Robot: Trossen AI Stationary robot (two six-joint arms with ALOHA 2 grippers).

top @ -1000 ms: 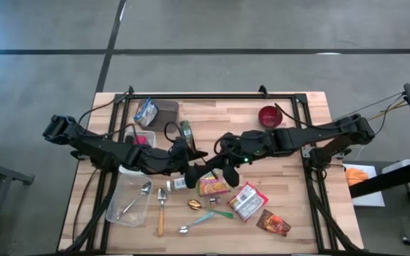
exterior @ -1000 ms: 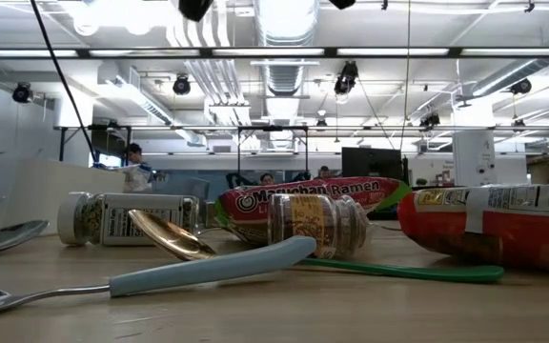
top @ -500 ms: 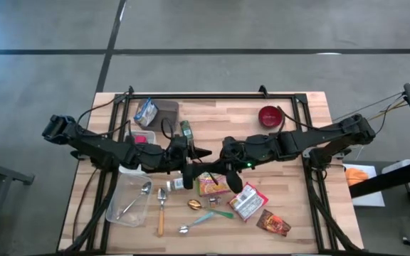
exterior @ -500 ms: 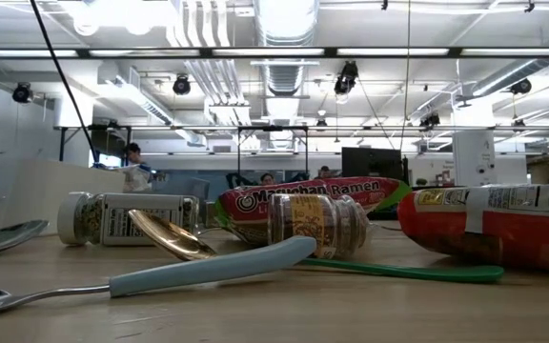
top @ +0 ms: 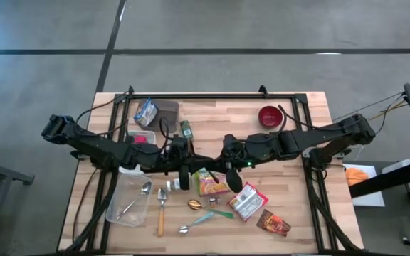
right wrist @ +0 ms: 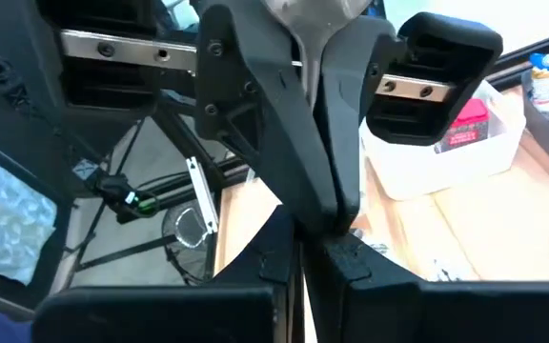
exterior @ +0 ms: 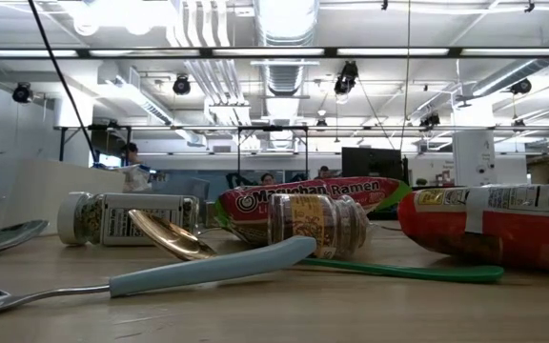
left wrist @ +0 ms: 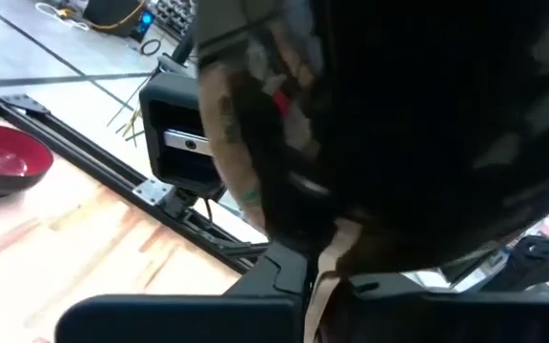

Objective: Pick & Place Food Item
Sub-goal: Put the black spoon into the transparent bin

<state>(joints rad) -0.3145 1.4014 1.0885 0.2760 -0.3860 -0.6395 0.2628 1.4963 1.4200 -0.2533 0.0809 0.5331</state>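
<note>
Both arms meet above the middle of the table. My left gripper point(top: 196, 158) and my right gripper point(top: 218, 159) point at each other, tip to tip, and both are shut. Between them is a metal spoon, held clear above the table. It shows in both wrist views, in the left one as a dark, glossy bulk. The right wrist view shows the left gripper's closed fingers point(right wrist: 324, 181) straight ahead of my right gripper's own fingers point(right wrist: 255, 286). My left gripper pinches the spoon point(left wrist: 328, 259) between its two fingers, which point level toward the table's right. The spoon is lifted clear of the table. My right gripper is shut at the spoon's other side, coming from the table's right; its own body hides the place of contact.
Under the grippers lie a ramen packet point(top: 212, 183), a red snack packet point(top: 248, 201), two spice jars point(exterior: 317, 226), spoons point(top: 161, 210) and a brown packet point(top: 272, 222). A clear tub point(top: 130, 203) sits near left, a white bin point(top: 139, 142) under the left arm, a red bowl point(top: 269, 115) far right.
My left gripper's fingers stood spread a second ago and have shut on the spoon between the two arms. Both arms have otherwise stayed about where they were, above the table's middle.
</note>
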